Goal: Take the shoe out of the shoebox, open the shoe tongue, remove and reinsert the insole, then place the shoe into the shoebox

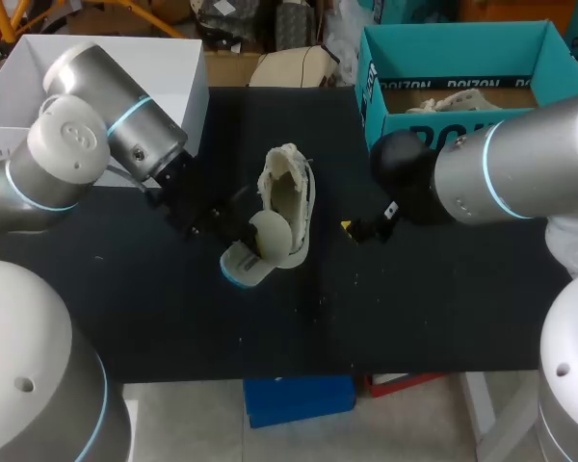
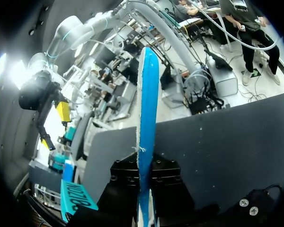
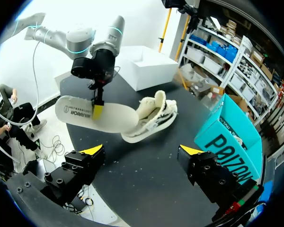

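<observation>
The left gripper point(image 1: 210, 218), left of centre in the head view, is clamped on the insole point(image 1: 253, 258), which runs edge-on between its fingers in the left wrist view point(image 2: 146, 104). One end of the insole overlaps the lower end of the shoe point(image 1: 291, 192), and the other juts toward the lower left. The shoe lies on the black table point(image 1: 443, 308) at mid-frame, its mouth gaping. The right gripper point(image 1: 358, 231), just right of the shoe, has its fingers spread wide with nothing between them. The teal shoebox point(image 1: 371, 82) stands at the upper right, well apart from the shoe
</observation>
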Tool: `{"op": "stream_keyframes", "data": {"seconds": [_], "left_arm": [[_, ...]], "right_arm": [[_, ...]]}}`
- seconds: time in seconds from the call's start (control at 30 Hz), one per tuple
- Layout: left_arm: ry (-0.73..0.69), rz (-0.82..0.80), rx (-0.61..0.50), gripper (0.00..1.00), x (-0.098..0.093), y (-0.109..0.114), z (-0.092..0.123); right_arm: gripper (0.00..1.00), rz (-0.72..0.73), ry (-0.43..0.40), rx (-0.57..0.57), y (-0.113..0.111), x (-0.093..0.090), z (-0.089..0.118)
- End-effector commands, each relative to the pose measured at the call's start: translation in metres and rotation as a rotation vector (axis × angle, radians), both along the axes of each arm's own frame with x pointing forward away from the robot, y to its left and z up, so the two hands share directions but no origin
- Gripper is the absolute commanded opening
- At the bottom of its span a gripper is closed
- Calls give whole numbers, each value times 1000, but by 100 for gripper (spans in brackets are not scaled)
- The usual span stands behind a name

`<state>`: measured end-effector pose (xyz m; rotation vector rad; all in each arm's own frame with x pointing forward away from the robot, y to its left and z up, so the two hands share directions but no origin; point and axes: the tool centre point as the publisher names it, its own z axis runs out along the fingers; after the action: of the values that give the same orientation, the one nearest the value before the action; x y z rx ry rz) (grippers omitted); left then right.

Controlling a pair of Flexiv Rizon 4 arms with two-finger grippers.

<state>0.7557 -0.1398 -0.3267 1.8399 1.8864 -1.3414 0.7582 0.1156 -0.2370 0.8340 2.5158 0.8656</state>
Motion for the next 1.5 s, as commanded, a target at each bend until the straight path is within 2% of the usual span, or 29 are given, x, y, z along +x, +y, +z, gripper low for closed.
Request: {"op": "stream_keyframes", "data": {"seconds": [0.03, 0.57, 0.97, 1.5], "left_arm": [[15, -24, 20, 0, 12, -8, -7], [-20, 28, 61, 0, 52, -22, -30], [-55, 64, 56, 0, 74, -35, -40], [-65, 150, 53, 0, 102, -36, -53]], "right_arm": [[100, 0, 2, -2, 0, -1, 1], [100, 0, 2, -2, 0, -1, 1], [100, 0, 2, -2, 0, -1, 1], [100, 0, 2, -2, 0, -1, 1]]}}
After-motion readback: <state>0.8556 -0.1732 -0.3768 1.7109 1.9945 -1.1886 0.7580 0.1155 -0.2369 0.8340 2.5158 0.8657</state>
